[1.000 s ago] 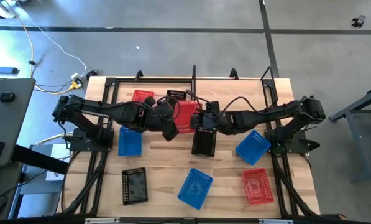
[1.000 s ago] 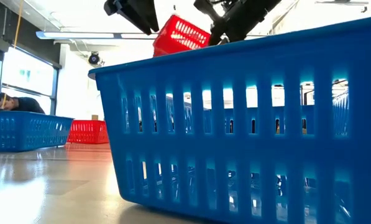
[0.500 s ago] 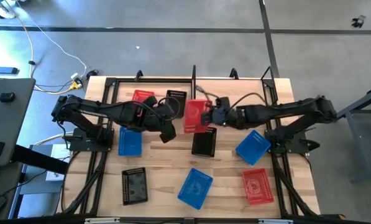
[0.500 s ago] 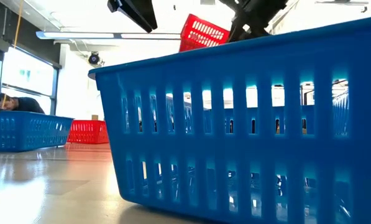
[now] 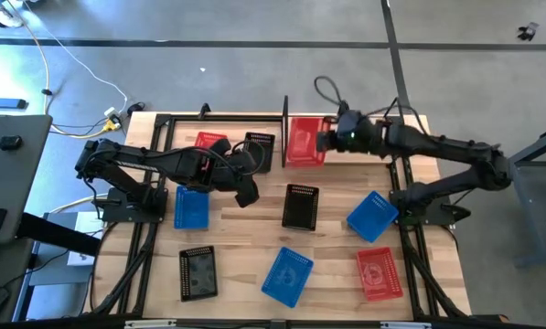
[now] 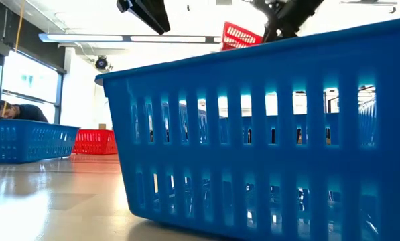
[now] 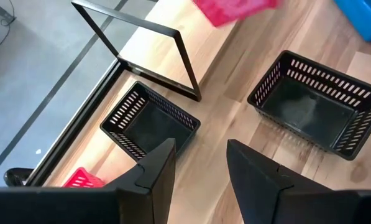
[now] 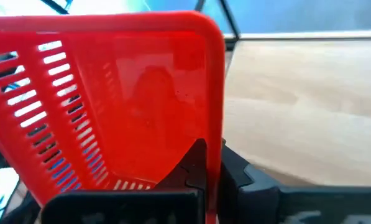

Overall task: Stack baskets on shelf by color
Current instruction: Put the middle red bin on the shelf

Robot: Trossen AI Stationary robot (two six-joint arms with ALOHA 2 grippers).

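Now, right gripper (image 5: 326, 140): pinched tight on the rim of a red basket (image 5: 306, 142), holding it up in the air at the back of the table (image 5: 337, 233), over the left end of the shelf (image 5: 245, 122).
Left gripper (image 7: 201, 163): fingers apart, holding nothing, hanging above a black basket (image 7: 150, 124) by the shelf.
Other baskets: spread over the table.
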